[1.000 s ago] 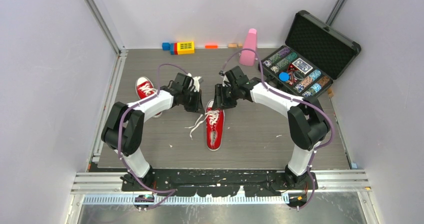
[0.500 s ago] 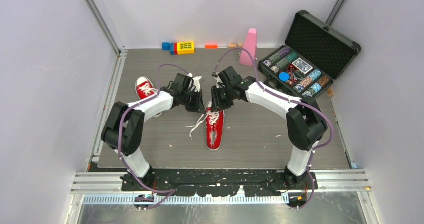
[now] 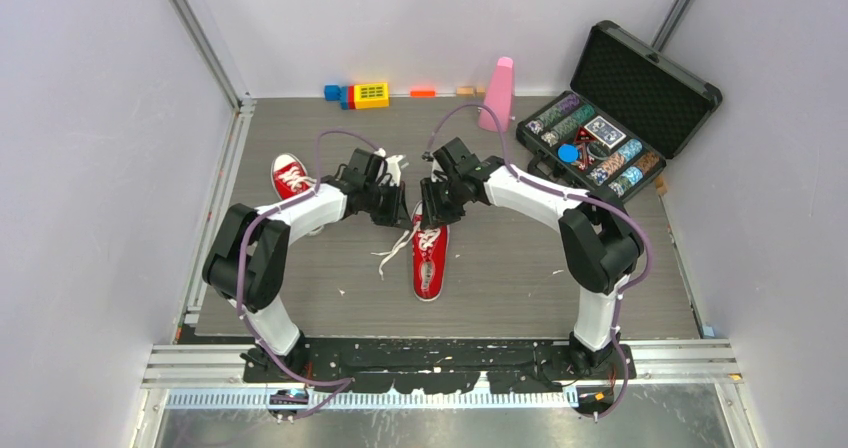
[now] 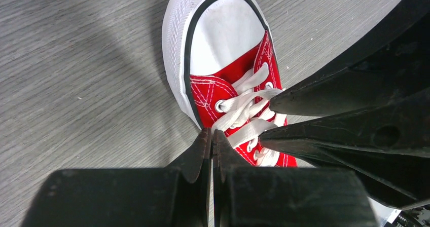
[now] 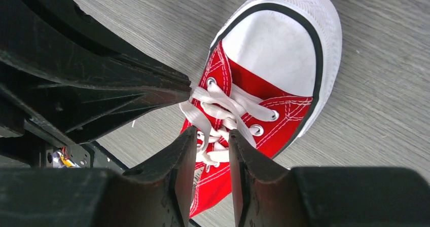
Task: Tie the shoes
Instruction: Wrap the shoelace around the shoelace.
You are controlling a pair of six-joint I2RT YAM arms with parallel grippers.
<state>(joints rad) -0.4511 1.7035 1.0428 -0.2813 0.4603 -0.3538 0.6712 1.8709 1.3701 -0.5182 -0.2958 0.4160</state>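
One red shoe (image 3: 431,260) lies mid-table, its white toe cap (image 4: 223,34) under both grippers. My left gripper (image 3: 397,206) is shut, pinching a white lace (image 4: 242,131) that runs from the eyelets to its tips (image 4: 211,135). My right gripper (image 3: 431,206) is slightly open, its fingers either side of lace strands (image 5: 219,136) over the same shoe (image 5: 274,49). The right gripper's fingers (image 4: 324,92) show close beside the left gripper. A loose lace end (image 3: 390,253) trails on the table. The second shoe (image 3: 291,178) lies at the left, partly behind the left arm.
An open black case of poker chips (image 3: 610,128) stands at the back right. A pink cone (image 3: 497,93) and coloured toy blocks (image 3: 365,95) sit along the back wall.
My right gripper has moved slightly toward the front, still beside the left gripper above the shoe's laces. The left gripper has barely moved.
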